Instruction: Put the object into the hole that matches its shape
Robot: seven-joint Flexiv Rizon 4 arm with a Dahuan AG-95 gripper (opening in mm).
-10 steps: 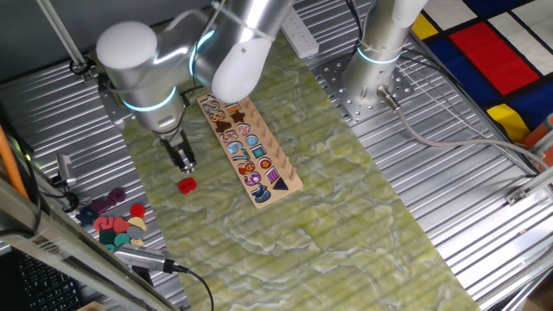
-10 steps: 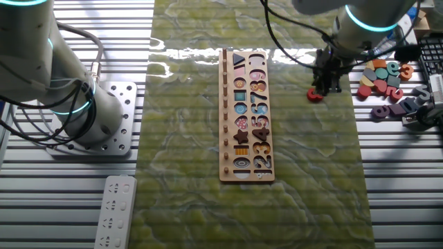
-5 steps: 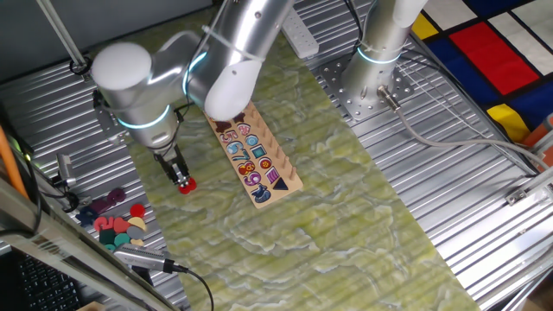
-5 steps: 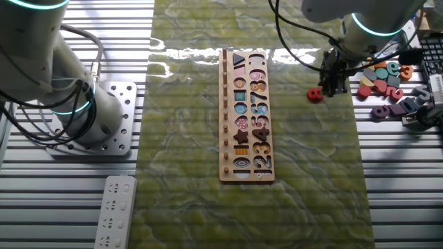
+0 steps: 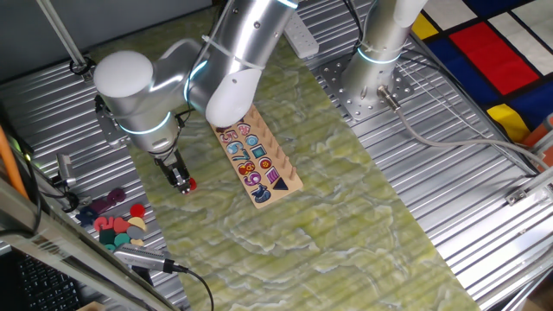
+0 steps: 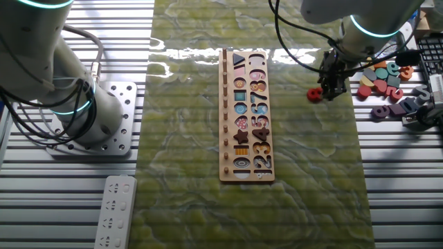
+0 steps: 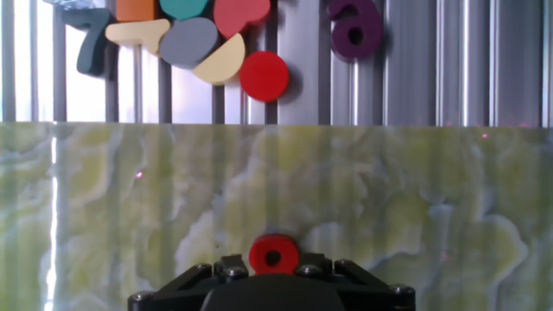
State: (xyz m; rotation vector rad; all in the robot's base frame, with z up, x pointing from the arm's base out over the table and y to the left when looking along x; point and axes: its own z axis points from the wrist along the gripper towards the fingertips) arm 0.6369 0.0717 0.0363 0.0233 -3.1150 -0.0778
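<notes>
Puzzle board [image 5: 256, 155] lies slanted on the green mat [image 5: 346, 199] in one fixed view, just beside my arm. Loose colored pieces [image 5: 117, 226] sit in a heap on the metal table [image 5: 467, 155], near the mat's edge. My claw [image 5: 181, 182] points down at the mat, and the red piece [image 5: 189, 183] peeks out right at its tip. Only the red piece lies between the claw and the board.

From the other fixed view, the board [image 6: 246, 114] runs long up and down the picture. The claw [image 6: 327, 90] stands well apart from it, off to one side. The red piece [image 6: 315, 93] is at the claw's tip, low at the mat. Its small hole shows from here. The heap of spare pieces [image 6: 387, 79] is near, on the far side of the claw.

In the hand view, the red piece [image 7: 274, 255] sits right at the claw [image 7: 274, 275], with the dark jaws close in on it (I cannot tell if they truly pinch it). It looks round with a hole in the middle, so I see no long side. Past the mat's edge lie a red disc [image 7: 264, 76], a purple letter-like shape [image 7: 354, 28] and other loose shapes.
</notes>
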